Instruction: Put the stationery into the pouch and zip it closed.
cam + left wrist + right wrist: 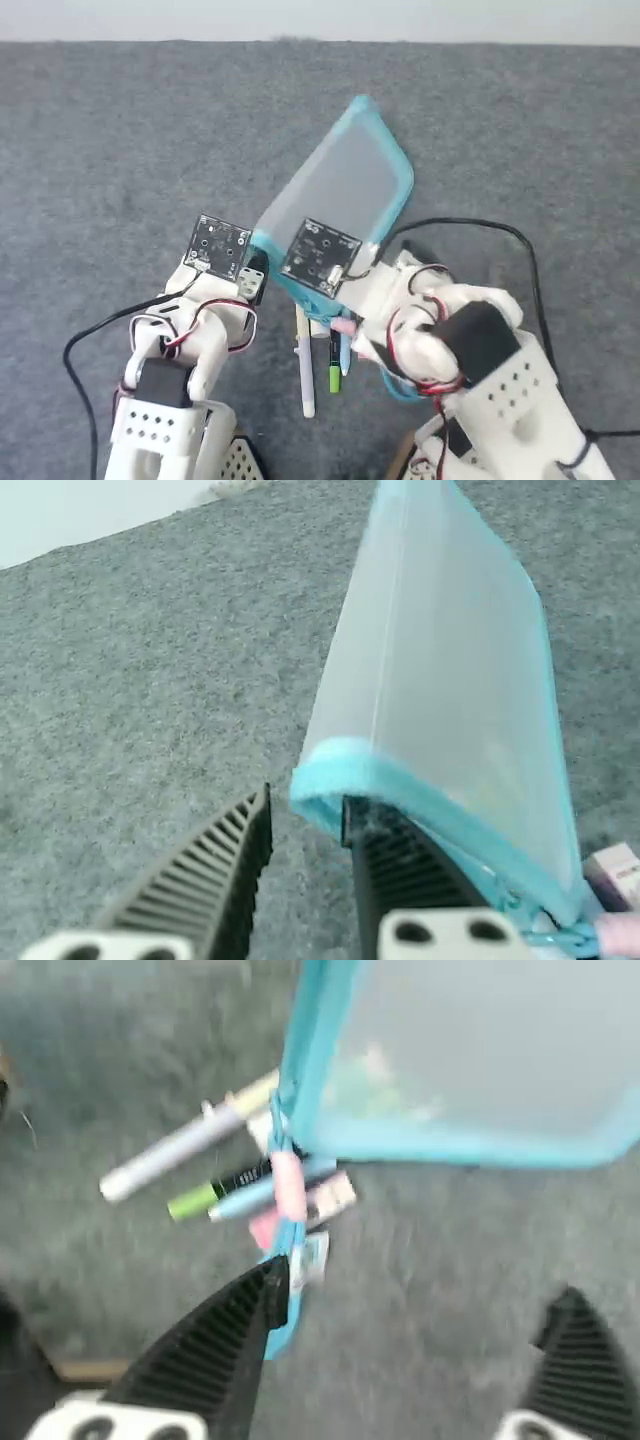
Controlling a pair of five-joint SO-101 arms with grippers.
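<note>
Pouch [345,185] near edge partly hidden under right wrist camera [320,258], pens [308,380] upper ends covered by pouch and right arm [470,350], pouch contents too hazy to tell.

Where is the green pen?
In the high view's lower middle, the green pen lies on the mat between the white pen and the blue pen, just below the pouch.

Grey, short-piled mat [110,130] across the whole tabletop, even in tone and lightly flecked. Same mat [130,700] at close range in the left wrist view, its fibrous texture plain. Pale, plain band [320,18] along the mat's far edge in the high view. Small brown strip [85,1370] at the mat's edge in the right wrist view, nature uncertain.
</note>
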